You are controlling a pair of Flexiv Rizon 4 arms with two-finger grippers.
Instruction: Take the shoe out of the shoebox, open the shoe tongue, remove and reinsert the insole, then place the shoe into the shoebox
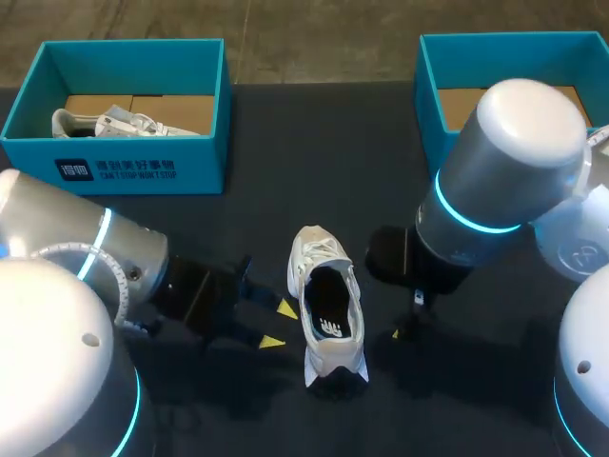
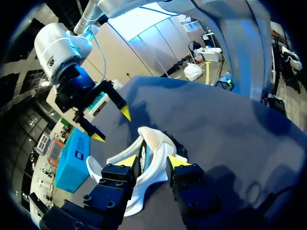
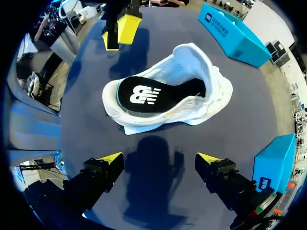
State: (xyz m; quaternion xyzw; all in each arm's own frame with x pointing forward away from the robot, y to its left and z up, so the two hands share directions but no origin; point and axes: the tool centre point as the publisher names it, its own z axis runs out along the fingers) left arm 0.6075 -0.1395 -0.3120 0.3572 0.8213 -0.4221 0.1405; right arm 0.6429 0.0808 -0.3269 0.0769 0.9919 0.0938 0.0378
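**Here lies the white lace-up sneaker point(image 1: 320, 257), out on the table, with an open gripper on either side**

The sneaker rests on the dark matte tabletop point(image 1: 285, 181), in the middle and nearer the front edge than the far one. Its toe points toward the far edge and its heel toward the front. The mouth gapes wide, and the black insole with a white logo point(image 1: 330, 312) lies flat inside it.

The left gripper point(image 1: 279, 325) hovers above the table by the sneaker's left side. Its yellow tips are spread apart, just beside the upper, and hold nothing. From the left wrist, the heel end shows between and just ahead of the two fingers point(image 2: 127, 161); I cannot tell whether they touch it.

The right gripper point(image 3: 159, 158) stands on the sneaker's right side, fingers spread wide and empty-handed, with the sneaker lying ahead of it and apart. In the head view the arm hides most of it.

A teal cardboard shoebox point(image 1: 114, 167) stands at the far left corner, with a second white shoe point(image 1: 114, 124) inside. Another teal shoebox point(image 1: 428, 105) stands at the far right corner, partly behind the right arm.
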